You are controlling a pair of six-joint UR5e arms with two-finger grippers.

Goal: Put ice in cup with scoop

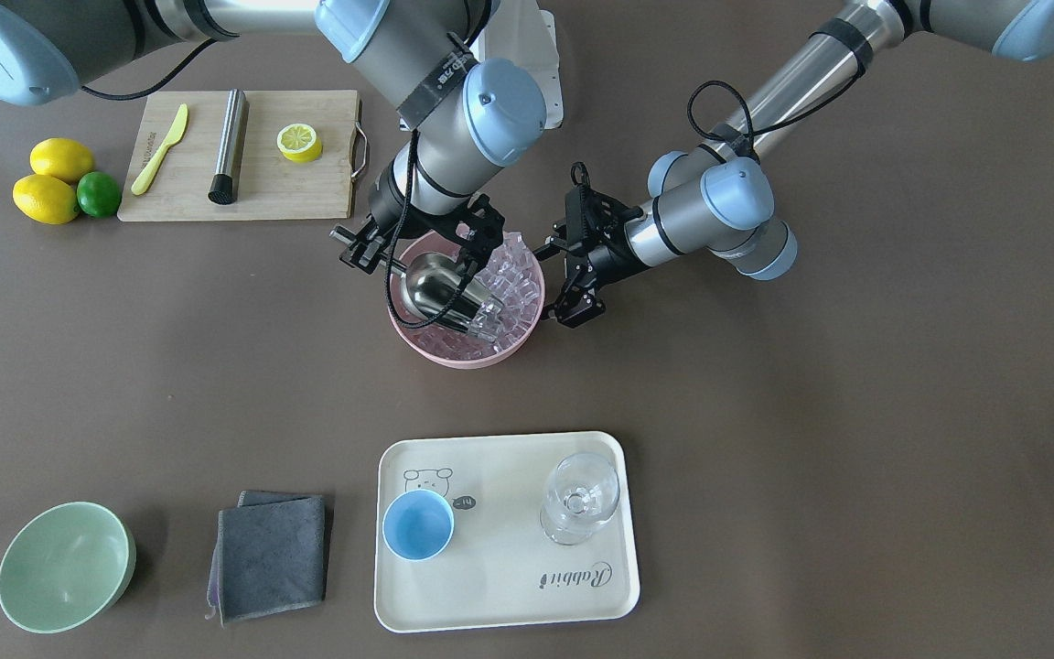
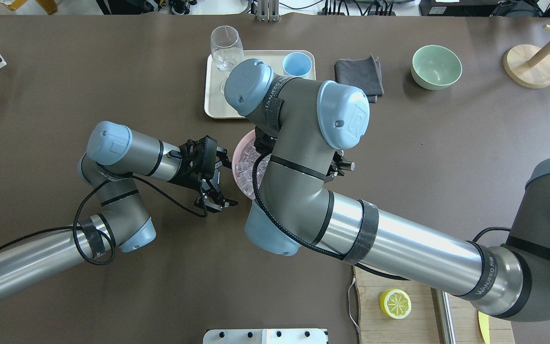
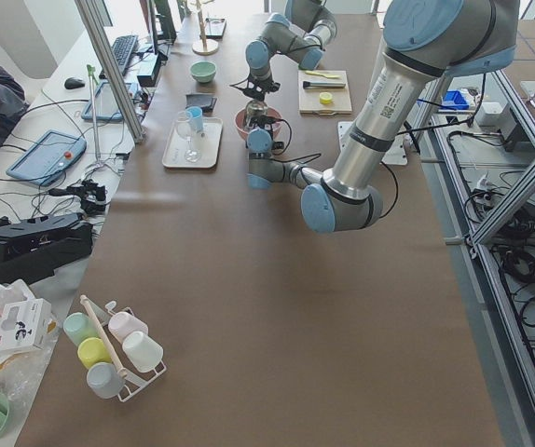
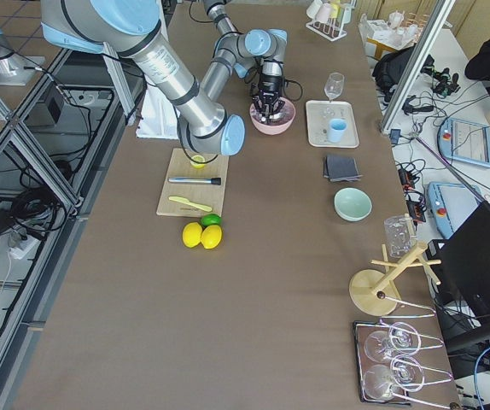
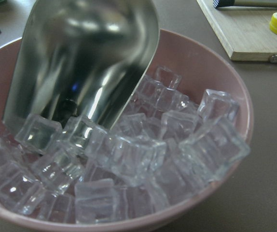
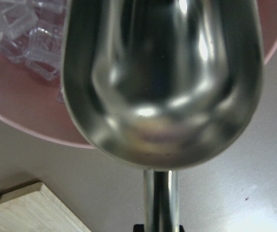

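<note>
Soft, even daylight covers the brown table (image 1: 856, 412), and the shadow under the pink bowl (image 1: 467, 357) is faint with blurred edges. The exterior views are sharp, apart from white glare on the right arm's steel tube (image 1: 262, 16) at the front-facing view's top. Both wrist views are soft. The scoop (image 6: 162, 82) shows smeared mirror highlights, and the nearest ice (image 5: 104, 208) is out of focus.
</note>
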